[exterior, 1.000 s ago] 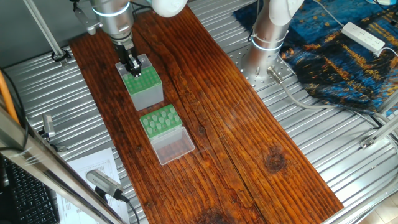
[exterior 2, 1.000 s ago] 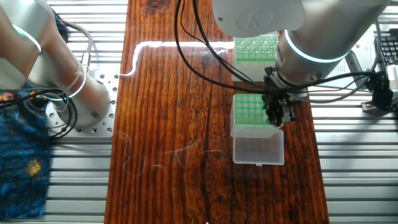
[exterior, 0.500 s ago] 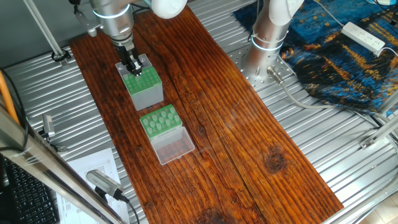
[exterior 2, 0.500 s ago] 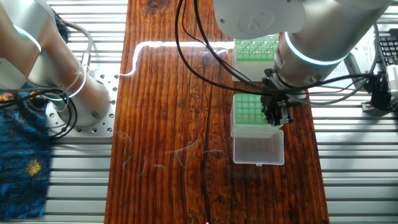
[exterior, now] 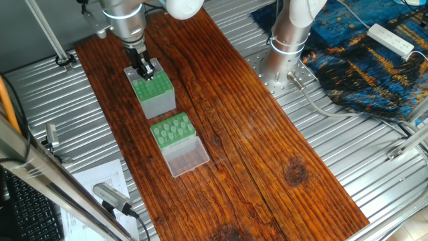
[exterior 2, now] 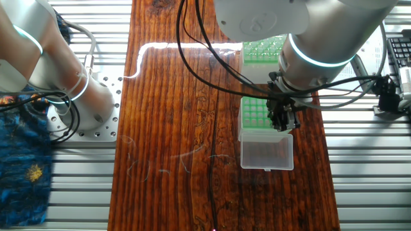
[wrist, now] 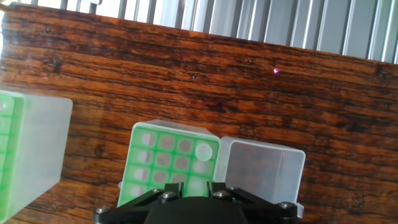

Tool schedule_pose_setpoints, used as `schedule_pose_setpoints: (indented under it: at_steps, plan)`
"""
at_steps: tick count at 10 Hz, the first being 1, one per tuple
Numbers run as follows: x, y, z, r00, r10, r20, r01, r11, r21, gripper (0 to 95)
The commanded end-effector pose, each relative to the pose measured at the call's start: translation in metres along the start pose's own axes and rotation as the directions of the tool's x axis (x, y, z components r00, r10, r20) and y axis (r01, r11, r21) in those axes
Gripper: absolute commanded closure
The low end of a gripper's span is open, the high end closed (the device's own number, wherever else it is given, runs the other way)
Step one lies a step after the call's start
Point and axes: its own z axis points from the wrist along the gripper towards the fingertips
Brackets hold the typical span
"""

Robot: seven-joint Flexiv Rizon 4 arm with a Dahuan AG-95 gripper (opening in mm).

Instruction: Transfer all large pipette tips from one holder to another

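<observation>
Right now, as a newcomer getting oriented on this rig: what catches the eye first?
The gripper hangs over the far end of the grey-sided box on the dark wooden board. Just in front sits a green rack about as tall, studded with pale pipette tips, its clear lid lying open.

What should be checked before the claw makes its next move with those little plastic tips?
1. Claw above the back box: ok, it is over the far end.
2. Claw open or gripping a tip: cannot tell, its fingertips are hidden.
3. A pipette tip left to take: ok, one pale round top shows in the grid in the hand view.
4. Clear lid of the front rack open: ok, it lies flat beside it.
5. Free holes in the front rack: cannot tell, too small.
</observation>
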Motion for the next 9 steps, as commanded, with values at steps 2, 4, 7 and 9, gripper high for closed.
schedule_pose_setpoints:
  at_steps: [2,4,7,9]
  plan:
    - [-0.0003,-0.0001,-0.0007,1.0,-0.003,0.003,0.003,1.0,0.0,76.0]
    - [-0.0003,-0.0001,-0.0007,1.0,-0.005,0.002,0.005,1.0,-0.001,76.0]
    - [-0.0006,-0.0001,-0.001,1.0,-0.006,0.001,0.006,1.0,-0.001,76.0]
    - [-0.0006,-0.0001,-0.0015,1.0,-0.004,0.002,0.004,1.0,-0.002,76.0]
